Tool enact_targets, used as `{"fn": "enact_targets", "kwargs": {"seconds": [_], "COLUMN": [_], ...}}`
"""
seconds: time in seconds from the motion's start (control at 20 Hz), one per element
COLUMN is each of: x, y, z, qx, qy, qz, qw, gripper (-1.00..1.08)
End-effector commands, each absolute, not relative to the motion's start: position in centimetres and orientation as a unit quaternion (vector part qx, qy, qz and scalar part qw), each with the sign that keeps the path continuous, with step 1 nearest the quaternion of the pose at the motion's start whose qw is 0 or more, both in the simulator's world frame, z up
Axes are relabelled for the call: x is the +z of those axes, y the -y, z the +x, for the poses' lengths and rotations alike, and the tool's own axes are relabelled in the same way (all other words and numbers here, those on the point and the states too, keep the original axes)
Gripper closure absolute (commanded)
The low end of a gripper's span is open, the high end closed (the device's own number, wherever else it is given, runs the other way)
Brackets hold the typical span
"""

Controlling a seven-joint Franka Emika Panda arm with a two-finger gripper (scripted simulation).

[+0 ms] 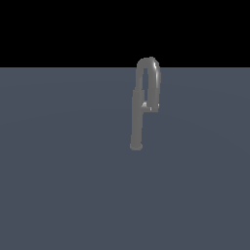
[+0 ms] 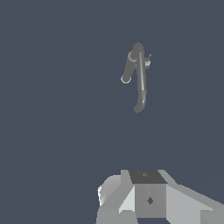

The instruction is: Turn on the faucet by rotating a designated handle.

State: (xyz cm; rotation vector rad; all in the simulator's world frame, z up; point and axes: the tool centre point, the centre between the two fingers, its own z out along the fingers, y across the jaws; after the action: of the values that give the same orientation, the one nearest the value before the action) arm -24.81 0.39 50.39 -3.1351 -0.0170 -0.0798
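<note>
Distance separates the arm from the tall dull-grey metal faucet, which stands upright on the slate-blue surface, its tiny pale-tipped handle jutting sideways at mid-post. Gripper fingers aren't visible; I cannot tell their state.

faucet seen from above | handle beside post | floor slate-grey

I see a flat, dark blue-grey floor. Behind it, all is black. The light is dim.
</note>
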Motion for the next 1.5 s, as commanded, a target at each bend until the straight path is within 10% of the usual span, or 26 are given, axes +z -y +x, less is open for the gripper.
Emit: {"fn": "enact_targets", "kwargs": {"seconds": [0.0, 1.45], "x": [50.4, 48.8], "y": [-0.4, 1.0], "z": [-24.8, -14.7], "qx": [-0.025, 0.111], "qy": [0.005, -0.123], "qz": [-1.000, -0.978], "qw": [0.003, 0.127], "gripper": [1.08, 1.08]}}
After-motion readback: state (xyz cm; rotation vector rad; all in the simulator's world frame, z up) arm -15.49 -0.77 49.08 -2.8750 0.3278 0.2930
